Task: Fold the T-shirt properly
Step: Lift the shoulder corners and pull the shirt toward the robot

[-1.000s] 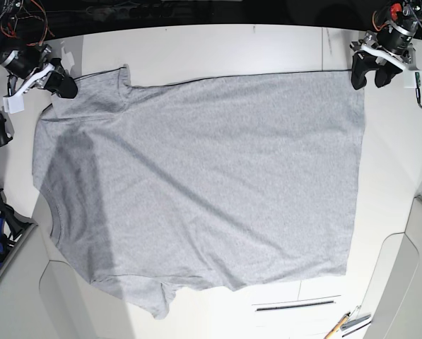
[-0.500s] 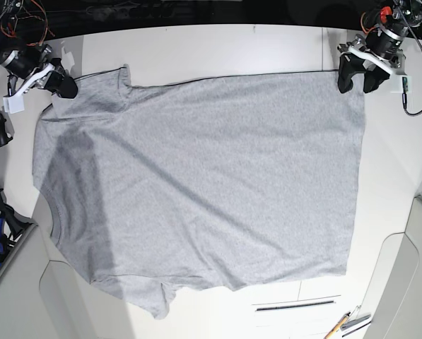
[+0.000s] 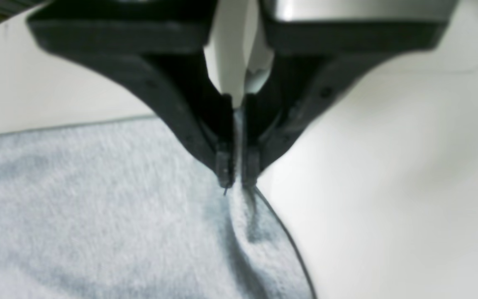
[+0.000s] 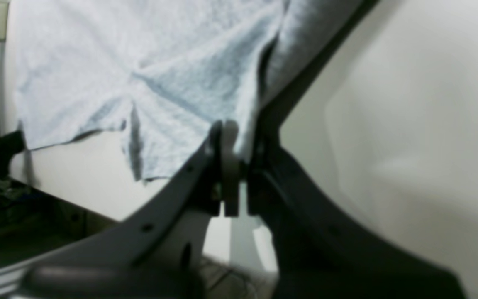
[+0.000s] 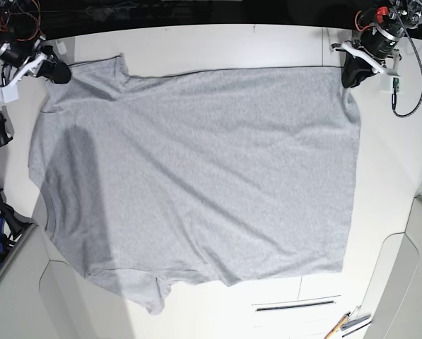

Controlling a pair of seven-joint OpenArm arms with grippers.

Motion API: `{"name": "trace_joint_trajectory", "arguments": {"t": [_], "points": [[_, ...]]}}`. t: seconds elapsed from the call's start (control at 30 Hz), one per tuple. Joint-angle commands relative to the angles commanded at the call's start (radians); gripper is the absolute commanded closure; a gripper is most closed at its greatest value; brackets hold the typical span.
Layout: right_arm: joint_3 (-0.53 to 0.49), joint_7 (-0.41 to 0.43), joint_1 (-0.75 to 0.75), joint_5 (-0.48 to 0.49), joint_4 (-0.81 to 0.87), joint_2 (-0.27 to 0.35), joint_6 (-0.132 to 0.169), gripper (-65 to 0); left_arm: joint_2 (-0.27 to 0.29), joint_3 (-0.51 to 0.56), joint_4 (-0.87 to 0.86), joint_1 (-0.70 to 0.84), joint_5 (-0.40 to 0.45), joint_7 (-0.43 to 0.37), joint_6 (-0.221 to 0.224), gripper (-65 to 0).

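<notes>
The white surface (image 5: 218,46) carries everything here, and most of it lies under the T-shirt (image 5: 196,176), a large light heather-grey garment spread flat with its plain side showing. The shirt runs sideways across the base view: its straight hem edge sits toward that view's right, while the neck opening and sleeves sit toward the view's left. One sleeve trails off at the near lower left, and broad soft shadows fall across the fabric on that side.

At the far right corner of the base view, the left end effector (image 5: 352,73) has its black fingers (image 3: 226,166) pressed together on a thin ridge of grey cloth (image 3: 98,216) at the hem corner; the fabric puckers into a small fold just below the tips.

At the far left corner, the right end effector (image 5: 55,72) pinches the shirt's edge near the far sleeve, its fingers (image 4: 214,174) closed narrowly on a gathered bit of fabric (image 4: 139,74), with creases fanning out from the grip.

Near the bottom right edge of the base view lie a few small pen-like items (image 5: 348,323), well apart from the shirt
</notes>
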Motion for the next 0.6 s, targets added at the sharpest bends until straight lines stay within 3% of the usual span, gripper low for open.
{"name": "trace_joint_trajectory", "arguments": {"t": [0.37, 0.6], "points": [[0.113, 0.005, -0.072, 0.019, 0.236, 0.0, 0.0, 0.0, 0.0, -0.062, 0.16, 0.016, -0.058, 0.01, 0.0, 0.0], [0.109, 0.035, 0.069, -0.056, 0.238, -0.001, 0.0, 0.0, 0.0, -0.087, 0.185, -0.047, -0.021, -0.018, 0.0, 0.0]]}}
